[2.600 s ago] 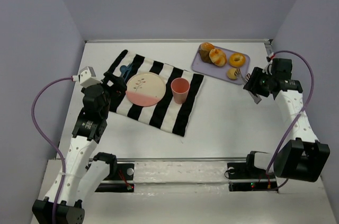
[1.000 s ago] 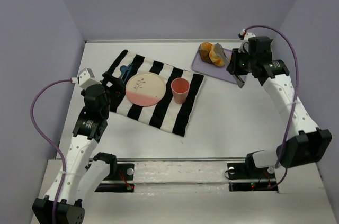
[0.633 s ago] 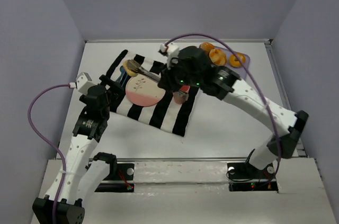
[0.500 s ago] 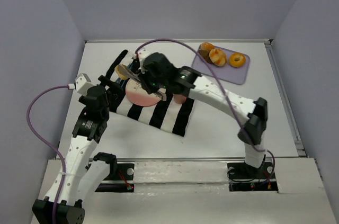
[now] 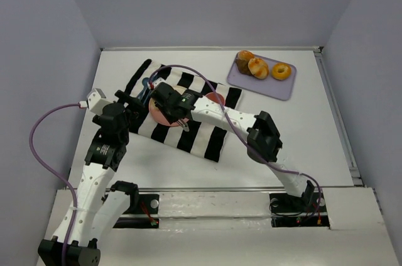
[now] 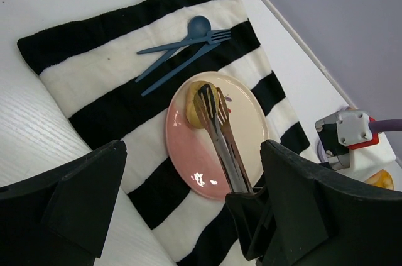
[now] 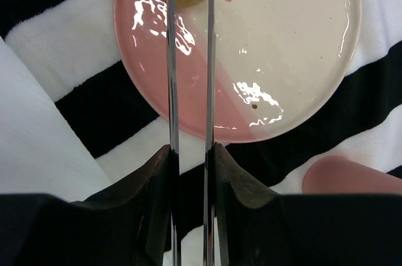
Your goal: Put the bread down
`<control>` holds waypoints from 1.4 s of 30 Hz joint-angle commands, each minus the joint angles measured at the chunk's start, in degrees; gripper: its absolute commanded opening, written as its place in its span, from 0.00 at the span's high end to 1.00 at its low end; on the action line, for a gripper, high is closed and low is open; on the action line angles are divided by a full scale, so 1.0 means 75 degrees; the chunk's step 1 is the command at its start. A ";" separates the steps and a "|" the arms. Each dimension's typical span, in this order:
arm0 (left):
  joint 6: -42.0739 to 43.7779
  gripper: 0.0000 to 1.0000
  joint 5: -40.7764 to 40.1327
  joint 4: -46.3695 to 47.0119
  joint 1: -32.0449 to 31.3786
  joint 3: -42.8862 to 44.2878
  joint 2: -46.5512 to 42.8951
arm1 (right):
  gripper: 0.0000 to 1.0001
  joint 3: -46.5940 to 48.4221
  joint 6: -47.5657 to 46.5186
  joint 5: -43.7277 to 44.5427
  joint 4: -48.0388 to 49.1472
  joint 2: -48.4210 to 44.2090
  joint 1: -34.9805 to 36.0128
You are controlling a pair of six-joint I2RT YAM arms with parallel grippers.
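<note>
White table (image 5: 282,134), lilac walls. Far left, left gripper (image 5: 130,100) gaping wide over the striped cloth (image 5: 188,137), gripping nothing. Then bread (image 6: 192,107) on the plate (image 6: 251,115), pinched between the right gripper (image 6: 212,99) tongs. Cup (image 5: 217,98) next, tray (image 5: 282,87) of pastries (image 5: 257,66) far right.

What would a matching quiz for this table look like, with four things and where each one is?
Things:
1. bread piece
2. blue spoon
3. donut
4. pink cup

Places:
A. on the purple tray
B. beside the blue fork on the striped cloth
C. on the plate, between the tips of the tongs
D. mostly hidden under the right arm from above

Pairs: 1-C, 2-B, 3-A, 4-D
</note>
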 commanded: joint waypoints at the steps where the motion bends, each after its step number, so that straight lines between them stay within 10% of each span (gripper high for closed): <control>1: -0.0111 0.01 -0.0287 0.0169 0.0037 0.0138 -0.0146 | 0.62 0.0073 0.0439 0.0223 0.0110 -0.0403 0.0002; 8: -0.0099 0.01 -0.0264 0.0193 0.0037 0.0103 -0.0170 | 0.31 -0.0174 0.0580 0.0094 0.0110 -0.0708 0.0002; 29: -0.0087 0.01 -0.0228 0.0228 0.0025 0.0091 -0.0263 | 0.31 -0.0992 0.0450 0.1441 0.0567 -0.3413 -0.0243; 42: -0.0111 0.01 -0.0392 0.0205 0.0025 0.0115 -0.0240 | 0.34 -0.6219 0.1951 0.0541 0.1106 -0.7948 -0.5511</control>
